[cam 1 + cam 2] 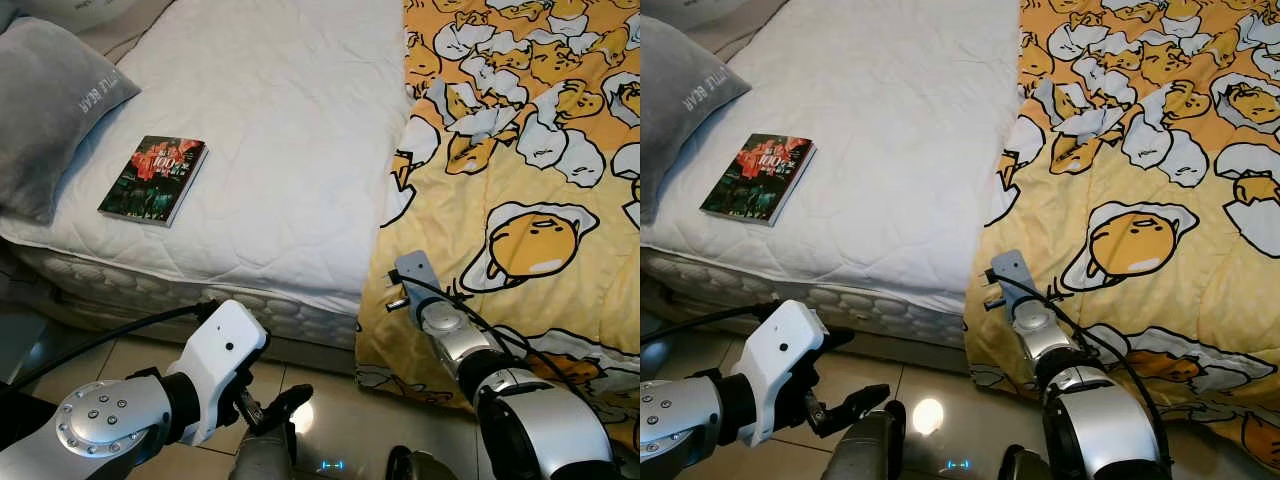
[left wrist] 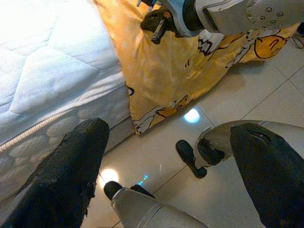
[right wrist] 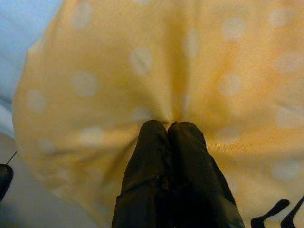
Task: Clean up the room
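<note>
Pinching the yellow blanket [image 1: 520,200] at its hanging edge, lower centre of the head frames, the right gripper [image 3: 167,127] is seen clenched on a fold of the cloth, fabric puckered at the fingertips. The left gripper [image 2: 168,156] is held low over the tiled floor [image 2: 247,95] at lower left, fingers spread wide, nothing between them. The blanket is draped over the right half of the bed and spills down to the floor; a book [image 1: 153,179] is left on the white mattress [image 1: 280,120] at upper left, beside a grey pillow [image 1: 50,110].

Risk: only a thin fold is held, so the cloth could be lost from the grip if pulled hard, or dragged across the floor.

The closed grip on the fabric is confirmed by the right wrist view; from the head views the fingertips are hidden behind the wrist. The mattress side and the right arm [image 2: 228,14] are shown from above by the left wrist view
</note>
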